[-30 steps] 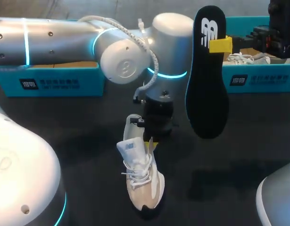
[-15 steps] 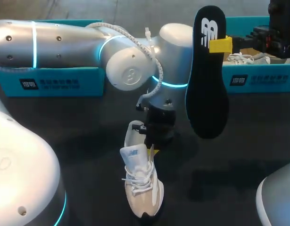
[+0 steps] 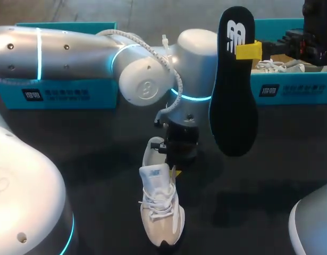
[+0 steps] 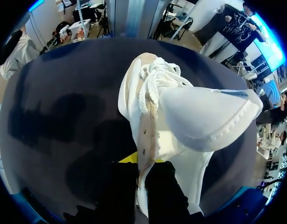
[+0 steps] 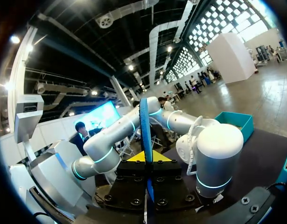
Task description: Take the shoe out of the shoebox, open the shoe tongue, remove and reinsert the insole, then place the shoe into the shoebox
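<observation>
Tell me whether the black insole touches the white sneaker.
Apart. Head view: black insole hangs beside white sneaker, dark table showing between them.

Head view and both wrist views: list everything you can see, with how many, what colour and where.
shoe: 1, white and beige, on the table near its middle, toe toward the camera
insole: 1, black, held upright in the air to the right of the shoe
shoebox: 2, teal, at the far edge, one left, the other right
second shoe: 1, white, inside the right shoebox, only partly visible
table: 1, black
left gripper: 1, yellow-tipped, at the shoe's opening, fingers closed on its side wall
right gripper: 1, yellow-tipped, clamped on the insole's upper edge
</observation>
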Action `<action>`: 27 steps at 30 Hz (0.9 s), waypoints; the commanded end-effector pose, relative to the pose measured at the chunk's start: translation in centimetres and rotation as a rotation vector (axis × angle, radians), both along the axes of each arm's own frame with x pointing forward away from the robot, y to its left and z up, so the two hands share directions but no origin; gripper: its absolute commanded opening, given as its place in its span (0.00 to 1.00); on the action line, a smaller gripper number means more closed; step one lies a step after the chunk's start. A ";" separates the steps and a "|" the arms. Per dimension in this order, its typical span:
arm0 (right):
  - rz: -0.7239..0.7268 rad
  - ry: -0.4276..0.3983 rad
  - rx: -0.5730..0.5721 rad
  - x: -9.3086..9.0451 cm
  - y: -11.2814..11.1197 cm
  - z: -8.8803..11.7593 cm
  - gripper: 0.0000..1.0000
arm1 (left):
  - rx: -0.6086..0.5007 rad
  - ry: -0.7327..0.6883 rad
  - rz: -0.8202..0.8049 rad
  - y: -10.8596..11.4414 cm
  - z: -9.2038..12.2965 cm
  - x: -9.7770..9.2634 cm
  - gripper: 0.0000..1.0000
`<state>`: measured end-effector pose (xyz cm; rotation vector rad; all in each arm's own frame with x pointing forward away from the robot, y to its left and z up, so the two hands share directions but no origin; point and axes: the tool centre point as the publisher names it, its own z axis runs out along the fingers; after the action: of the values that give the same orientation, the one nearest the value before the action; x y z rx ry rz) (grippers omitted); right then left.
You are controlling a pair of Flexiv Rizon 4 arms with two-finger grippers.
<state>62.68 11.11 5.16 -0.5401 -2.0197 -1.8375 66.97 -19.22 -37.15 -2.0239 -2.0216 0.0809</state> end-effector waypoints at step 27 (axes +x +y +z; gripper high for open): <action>0.003 0.001 -0.001 0.2 0.2 0.0 0.00 | -0.152 -0.009 0.041 -0.8 3.0 0.8 0.84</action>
<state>62.68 11.11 5.16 -0.5401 -2.0197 -1.8375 67.85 -20.82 -34.76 -2.0636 -2.1102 0.2250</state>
